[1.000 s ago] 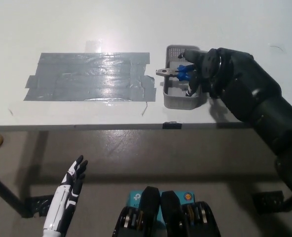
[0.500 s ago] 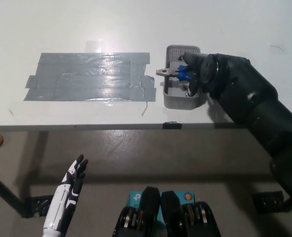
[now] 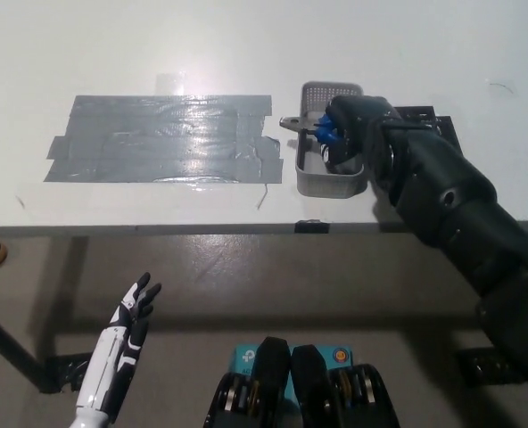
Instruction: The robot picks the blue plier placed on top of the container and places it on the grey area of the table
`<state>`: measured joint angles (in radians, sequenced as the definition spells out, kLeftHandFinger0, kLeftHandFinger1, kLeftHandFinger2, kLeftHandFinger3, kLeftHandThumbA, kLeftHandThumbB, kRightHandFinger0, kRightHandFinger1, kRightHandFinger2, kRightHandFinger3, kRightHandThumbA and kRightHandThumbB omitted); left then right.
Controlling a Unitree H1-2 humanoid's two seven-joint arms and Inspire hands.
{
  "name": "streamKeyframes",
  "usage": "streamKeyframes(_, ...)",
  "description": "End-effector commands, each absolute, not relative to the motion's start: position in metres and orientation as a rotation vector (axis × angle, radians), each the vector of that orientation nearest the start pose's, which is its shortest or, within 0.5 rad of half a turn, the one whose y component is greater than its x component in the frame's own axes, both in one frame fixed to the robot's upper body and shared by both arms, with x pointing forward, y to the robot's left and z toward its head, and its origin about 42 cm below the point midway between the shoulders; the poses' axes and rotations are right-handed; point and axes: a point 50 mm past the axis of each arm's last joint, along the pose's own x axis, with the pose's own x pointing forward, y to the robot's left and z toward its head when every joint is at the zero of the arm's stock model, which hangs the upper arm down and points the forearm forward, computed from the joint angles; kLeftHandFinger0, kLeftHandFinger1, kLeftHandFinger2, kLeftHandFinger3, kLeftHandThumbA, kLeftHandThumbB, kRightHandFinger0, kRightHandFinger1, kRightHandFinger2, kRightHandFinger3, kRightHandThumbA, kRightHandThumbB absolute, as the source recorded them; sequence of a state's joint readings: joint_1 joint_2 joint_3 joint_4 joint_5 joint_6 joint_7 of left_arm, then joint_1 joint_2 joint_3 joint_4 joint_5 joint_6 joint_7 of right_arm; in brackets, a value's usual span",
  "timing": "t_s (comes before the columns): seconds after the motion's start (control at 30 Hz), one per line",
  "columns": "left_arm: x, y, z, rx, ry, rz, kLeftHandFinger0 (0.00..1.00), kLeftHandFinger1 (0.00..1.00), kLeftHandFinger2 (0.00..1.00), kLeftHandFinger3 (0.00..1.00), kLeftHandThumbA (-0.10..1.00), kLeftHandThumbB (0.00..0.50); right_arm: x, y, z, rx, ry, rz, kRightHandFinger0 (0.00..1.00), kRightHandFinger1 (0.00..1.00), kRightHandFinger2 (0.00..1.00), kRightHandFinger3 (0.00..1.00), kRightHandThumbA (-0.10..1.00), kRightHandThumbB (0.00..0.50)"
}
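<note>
Blue plier (image 3: 316,129) is seen with blue handles and grey metal jaws projecting left past the rim of the grey container (image 3: 320,182). It is gripped by the closed fingers of the black right hand (image 3: 351,132) above the container. The white left hand (image 3: 121,343) is held low, fingers spread, empty.
</note>
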<state>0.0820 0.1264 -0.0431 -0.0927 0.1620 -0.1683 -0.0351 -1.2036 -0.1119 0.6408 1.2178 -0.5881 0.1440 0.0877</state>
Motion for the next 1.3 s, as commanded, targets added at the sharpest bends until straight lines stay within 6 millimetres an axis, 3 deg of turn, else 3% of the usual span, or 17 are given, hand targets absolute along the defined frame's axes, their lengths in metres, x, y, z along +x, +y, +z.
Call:
streamKeyframes(0.0,0.259,0.24,0.123,0.294,-0.228,-0.105,1.0,1.0,0.92,1.0,1.0,0.005,0.576,-0.118,0.268,-1.461,-0.038,0.297,0.06,0.21,0.34,0.39,-0.1,0.22)
streamKeyframes(0.07,0.259,0.24,0.123,0.294,-0.227,-0.109,1.0,0.99,0.9,1.0,1.0,0.003,0.577,-0.123,0.27,-1.452,-0.045,0.286,0.2,0.36,0.45,0.46,-0.1,0.225)
streamKeyframes(0.17,0.259,0.24,0.124,0.298,-0.224,-0.11,1.0,0.98,0.9,1.0,1.0,0.004,0.578,-0.128,0.274,-1.44,-0.071,0.255,0.09,0.29,0.4,0.4,-0.1,0.228)
streamKeyframes(0.23,0.259,0.24,0.124,0.293,-0.222,-0.11,1.0,0.98,0.9,1.0,1.0,0.004,0.58,-0.13,0.28,-1.435,-0.087,0.246,0.07,0.32,0.48,0.48,-0.1,0.234)
streamKeyframes(0.33,0.258,0.24,0.123,0.291,-0.22,-0.112,1.0,0.97,0.89,1.0,1.0,0.001,0.583,-0.13,0.298,-1.426,-0.155,0.206,0.09,0.44,0.65,0.4,-0.1,0.239)
streamKeyframes(0.43,0.257,0.24,0.122,0.285,-0.22,-0.111,1.0,0.97,0.89,1.0,1.0,0.0,0.585,-0.125,0.314,-1.427,-0.203,0.177,0.03,0.39,0.64,0.44,-0.1,0.228)
streamKeyframes(0.47,0.257,0.241,0.121,0.289,-0.22,-0.108,1.0,0.97,0.89,1.0,1.0,0.0,0.586,-0.124,0.324,-1.413,-0.231,0.171,0.04,0.44,0.7,0.39,-0.1,0.221)
streamKeyframes(0.53,0.257,0.24,0.122,0.29,-0.219,-0.109,1.0,0.97,0.88,1.0,1.0,0.0,0.587,-0.122,0.339,-1.405,-0.297,0.149,0.08,0.64,1.0,0.32,-0.1,0.208)
streamKeyframes(0.6,0.257,0.24,0.121,0.299,-0.221,-0.108,1.0,0.96,0.88,1.0,1.0,0.0,0.588,-0.12,0.35,-1.398,-0.321,0.141,0.24,0.79,1.0,0.42,-0.1,0.189)
streamKeyframes(0.63,0.257,0.24,0.121,0.295,-0.221,-0.111,1.0,0.97,0.86,1.0,1.0,0.0,0.588,-0.118,0.364,-1.371,-0.358,0.135,0.32,0.83,1.0,0.81,-0.1,0.165)
streamKeyframes(0.67,0.257,0.24,0.121,0.294,-0.219,-0.111,1.0,0.97,0.86,1.0,1.0,0.0,0.588,-0.117,0.369,-1.363,-0.374,0.135,0.34,0.83,1.0,0.97,-0.1,0.174)
streamKeyframes(0.7,0.257,0.24,0.121,0.293,-0.219,-0.111,1.0,0.97,0.86,1.0,1.0,0.0,0.589,-0.115,0.377,-1.378,-0.391,0.126,0.36,0.82,1.0,0.99,-0.1,0.171)
streamKeyframes(0.8,0.257,0.24,0.12,0.295,-0.223,-0.11,1.0,0.95,0.86,1.0,1.0,0.0,0.586,-0.106,0.394,-1.367,-0.461,0.111,0.25,0.73,1.0,0.94,-0.1,0.179)
streamKeyframes(0.9,0.257,0.241,0.12,0.313,-0.217,-0.107,1.0,0.96,0.88,1.0,1.0,0.016,0.584,-0.093,0.408,-1.368,-0.502,0.122,0.14,0.59,0.96,0.7,-0.1,0.192)
streamKeyframes(1.0,0.256,0.24,0.12,0.292,-0.209,-0.107,1.0,0.97,0.88,1.0,1.0,0.007,0.58,-0.078,0.412,-1.364,-0.514,0.138,0.13,0.56,0.93,0.71,-0.1,0.213)
streamKeyframes(1.1,0.255,0.238,0.121,0.305,-0.21,-0.106,1.0,0.96,0.88,1.0,1.0,0.0,0.576,-0.06,0.406,-1.365,-0.526,0.153,0.13,0.62,1.0,0.93,-0.1,0.205)
streamKeyframes(1.27,0.255,0.238,0.122,0.305,-0.218,-0.111,1.0,0.95,0.87,1.0,1.0,0.0,0.569,-0.035,0.391,-1.332,-0.524,0.212,0.18,0.65,1.0,0.83,-0.1,0.218)
